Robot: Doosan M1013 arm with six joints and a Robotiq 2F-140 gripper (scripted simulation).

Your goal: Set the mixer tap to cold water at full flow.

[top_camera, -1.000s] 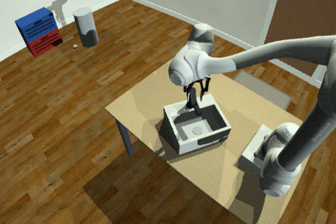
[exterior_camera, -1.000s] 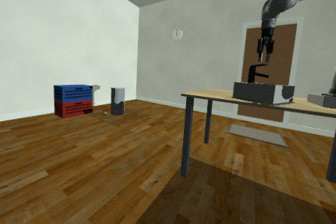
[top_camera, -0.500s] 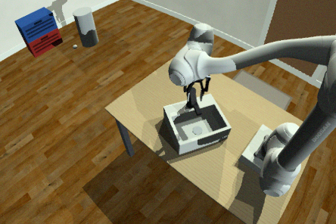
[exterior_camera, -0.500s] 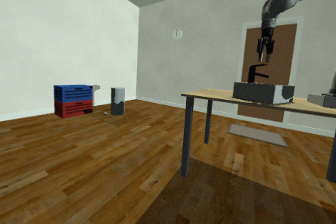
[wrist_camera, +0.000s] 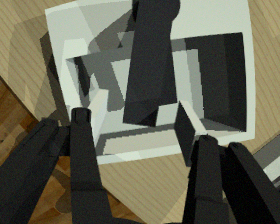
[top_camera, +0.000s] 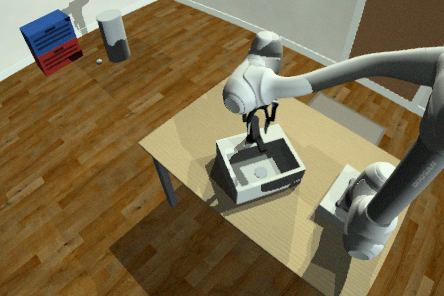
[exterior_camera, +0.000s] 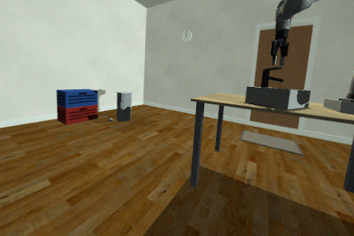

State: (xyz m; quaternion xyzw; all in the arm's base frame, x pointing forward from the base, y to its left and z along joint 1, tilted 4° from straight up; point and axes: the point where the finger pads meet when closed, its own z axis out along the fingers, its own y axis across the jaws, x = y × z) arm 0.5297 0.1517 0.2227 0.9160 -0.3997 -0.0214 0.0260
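Note:
A white sink basin (top_camera: 260, 167) sits on the wooden table, with a dark mixer tap (top_camera: 257, 137) at its back edge. In the side view the tap (exterior_camera: 269, 76) stands upright and its lever (exterior_camera: 274, 68) lies flat on top, pointing out over the spout. My gripper (top_camera: 260, 122) hangs straight down just above the lever (wrist_camera: 150, 53). In the wrist view the fingers stand partly open on either side of the lever and nothing is between them. I cannot see the red or blue dots.
A grey box (top_camera: 340, 195) lies on the table by the robot base (top_camera: 370, 225). On the floor are a grey mat (top_camera: 347, 117) behind the table, and far off a blue and red crate stack (top_camera: 50, 42) and a grey cylinder bin (top_camera: 113, 35).

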